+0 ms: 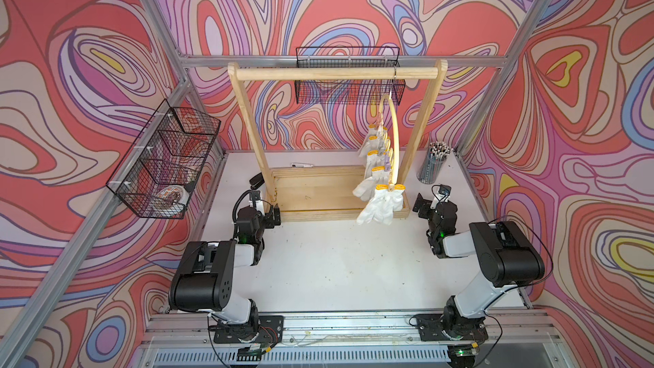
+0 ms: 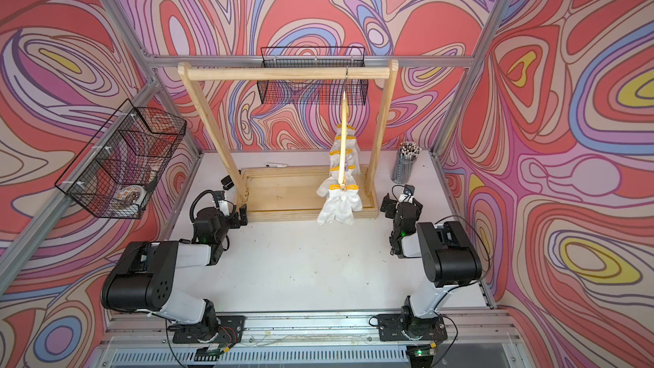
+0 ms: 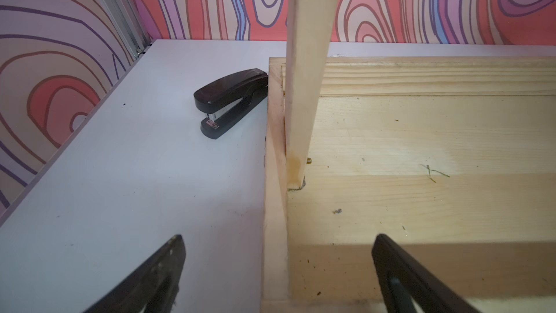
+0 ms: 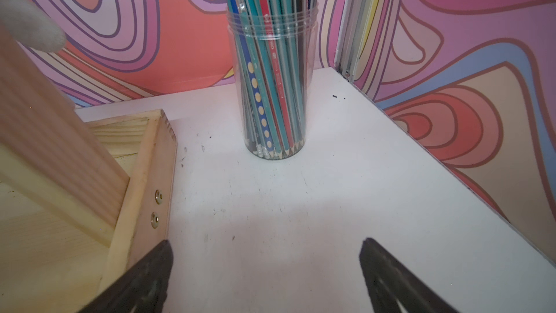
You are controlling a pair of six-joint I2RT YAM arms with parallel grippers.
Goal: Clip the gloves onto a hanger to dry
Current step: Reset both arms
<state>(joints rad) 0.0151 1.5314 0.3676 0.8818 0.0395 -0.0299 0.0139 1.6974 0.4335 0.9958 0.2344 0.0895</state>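
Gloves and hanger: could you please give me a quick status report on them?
Left hand open, empty. Right hand open, empty. Gloves clipped to hanger, hanging on wooden rail. Nothing in the way.

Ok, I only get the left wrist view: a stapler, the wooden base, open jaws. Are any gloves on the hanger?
Observer: Yes, several gloves hang clipped in a row along the hanger.
Operator: What does it hang from?
Observer: The wooden rail, hooked near its right post.
Operator: And the other arm?
Observer: The right gripper is open and empty, facing a jar of pencils.
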